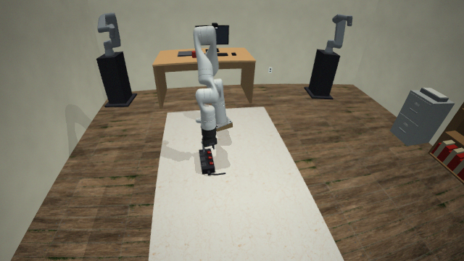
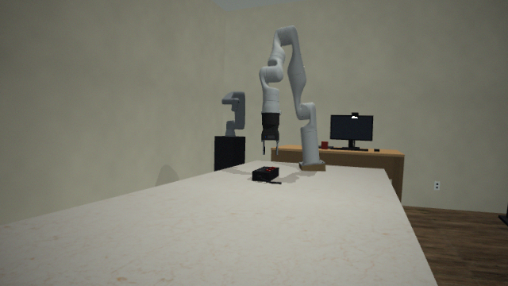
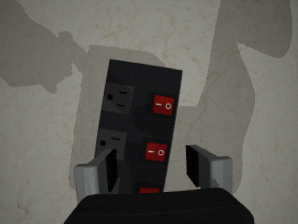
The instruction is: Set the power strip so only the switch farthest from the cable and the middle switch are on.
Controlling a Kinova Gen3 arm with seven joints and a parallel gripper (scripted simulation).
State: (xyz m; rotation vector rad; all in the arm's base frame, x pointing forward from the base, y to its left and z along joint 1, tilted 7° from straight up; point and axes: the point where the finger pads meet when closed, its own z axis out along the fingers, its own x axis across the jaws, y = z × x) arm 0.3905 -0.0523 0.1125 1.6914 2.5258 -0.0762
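Note:
The black power strip (image 1: 206, 162) lies flat on the white table, with three red rocker switches in a row and its cable (image 1: 217, 174) at the near end. It also shows in the exterior view (image 2: 266, 173). In the wrist view the strip (image 3: 136, 129) lies below me with two switches in full sight (image 3: 162, 104) (image 3: 156, 152); the third (image 3: 149, 191) is half hidden by my wrist. I cannot tell which switches are on. My gripper (image 1: 208, 146) (image 2: 270, 151) (image 3: 151, 162) is open and empty, hovering above the strip's end away from the cable, not touching it.
The arm's base (image 1: 217, 123) stands on the table just behind the strip. A wooden desk with a monitor (image 1: 204, 59) is at the back wall. Two pedestals with arms (image 1: 115, 77) (image 1: 323, 72) stand in the far corners.

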